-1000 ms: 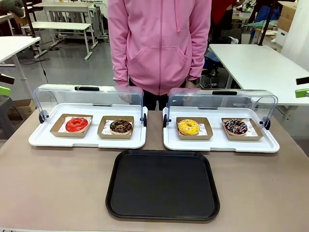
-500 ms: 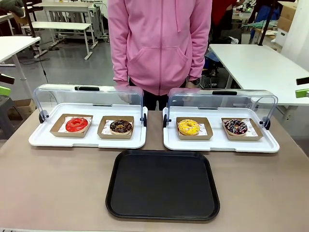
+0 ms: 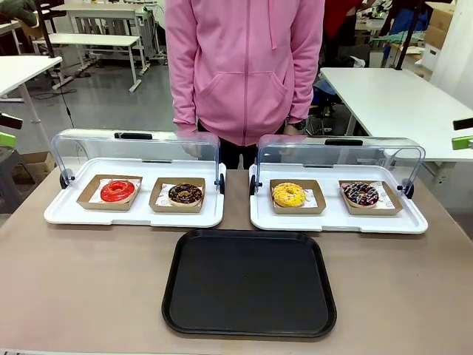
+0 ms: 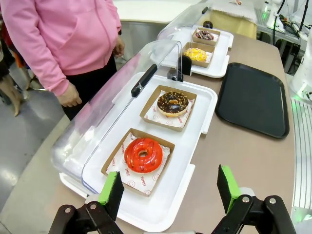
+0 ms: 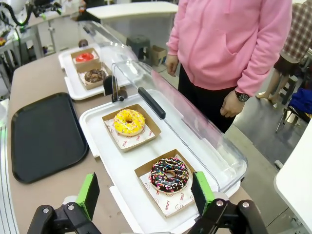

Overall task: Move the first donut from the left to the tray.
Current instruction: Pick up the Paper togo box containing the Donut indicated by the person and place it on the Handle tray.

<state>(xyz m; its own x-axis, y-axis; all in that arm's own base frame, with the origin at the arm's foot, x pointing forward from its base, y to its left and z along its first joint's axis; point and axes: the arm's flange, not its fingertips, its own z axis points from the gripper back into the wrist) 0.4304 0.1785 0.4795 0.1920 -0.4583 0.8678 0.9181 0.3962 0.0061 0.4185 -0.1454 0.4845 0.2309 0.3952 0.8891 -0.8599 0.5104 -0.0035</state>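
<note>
nothing is moved yet: the tray (image 3: 249,285) lies bare on the desk (image 3: 89,281), and the donut (image 3: 117,191) sits in its cardboard holder (image 3: 87,197) in the display tray (image 3: 133,217) beyond the tray's far left corner. left jaws and right jaws gape wide, holding nothing. counted: four donuts, two display trays, one black tray.

The near table (image 3: 81,281) has a matt grey-brown top, and beyond it a smooth grey floor (image 3: 111,103) catches a dull sheen of light. White furniture on metal legs stands behind: a side table (image 3: 18,70) at the left edge, long workbenches (image 3: 96,41) farther back, and a broad desk (image 3: 384,103) on the right. Cardboard boxes (image 3: 441,18) sit in the far right corner.
</note>
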